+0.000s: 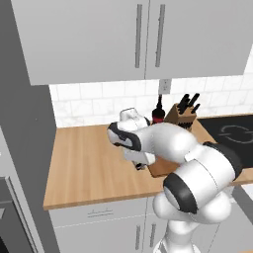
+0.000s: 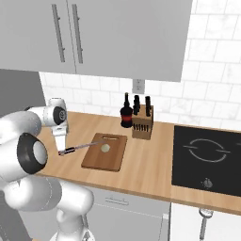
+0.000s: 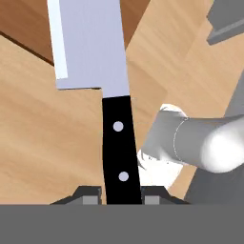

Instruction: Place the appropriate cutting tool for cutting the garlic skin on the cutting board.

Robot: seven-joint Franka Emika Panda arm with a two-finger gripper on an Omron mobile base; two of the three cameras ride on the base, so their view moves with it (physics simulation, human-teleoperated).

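I have the gripper [image 3: 121,194] clamped on the knife [image 2: 80,148] by its handle end; blade could sag and clip the board [image 2: 105,151] rim or knock the garlic [image 2: 105,148].

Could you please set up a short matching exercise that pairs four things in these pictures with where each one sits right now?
Things:
1. knife
2. garlic
3. knife block
4. dark bottle

Places:
A. resting on the cutting board
B. held by its black handle in the hand, blade reaching toward the board
C. by the wall, just left of the knife block in the right base view
D. on the counter between the cutting board and the cooktop

Pairs: 1-B, 2-A, 3-D, 4-C
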